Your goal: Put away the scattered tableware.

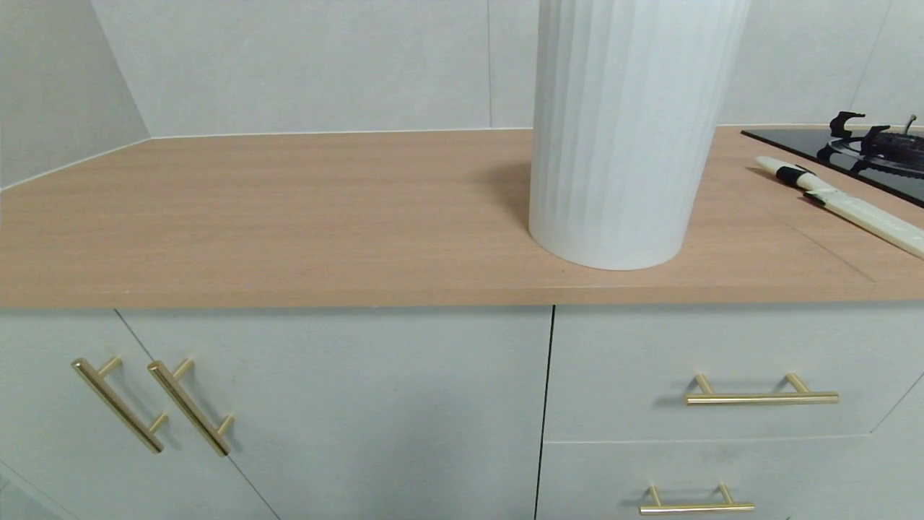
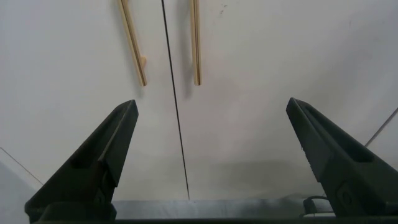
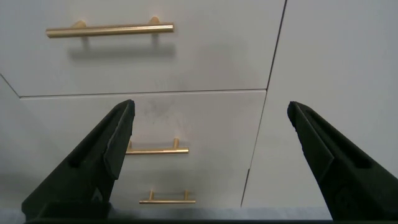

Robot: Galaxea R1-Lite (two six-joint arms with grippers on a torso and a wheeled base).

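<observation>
Knife (image 1: 859, 213): cream handle and cream blade with black bands, lying flat at the right end of the countertop (image 1: 289, 217), angled from back to the right edge, just beside the hob.
Holder (image 1: 621, 144): tall, white, ribbed, upright near the front edge, right of centre, and well apart from the knife.
Hob (image 1: 801, 144): black glass, set into the back right corner, with a dark burner grate (image 1: 877, 141) on it.
Countertop: light wood grain with a thin joint line near the right end.
Walls: pale grey panels, meeting in a corner behind the countertop's left end.
Cabinet front: pale grey. Two doors under the left end carry a pair of brass bar handles (image 1: 115, 404) either side of their seam. Drawers under the right end carry brass handles (image 1: 761, 396).
Left gripper (image 2: 211, 104): jaws spread wide and holding nothing, facing the door seam (image 2: 174, 93) between two brass handles (image 2: 132, 43).
Right gripper (image 3: 210, 104): jaws likewise released and holding nothing, facing stacked drawer fronts (image 3: 186, 62) with brass handles (image 3: 109, 29).
</observation>
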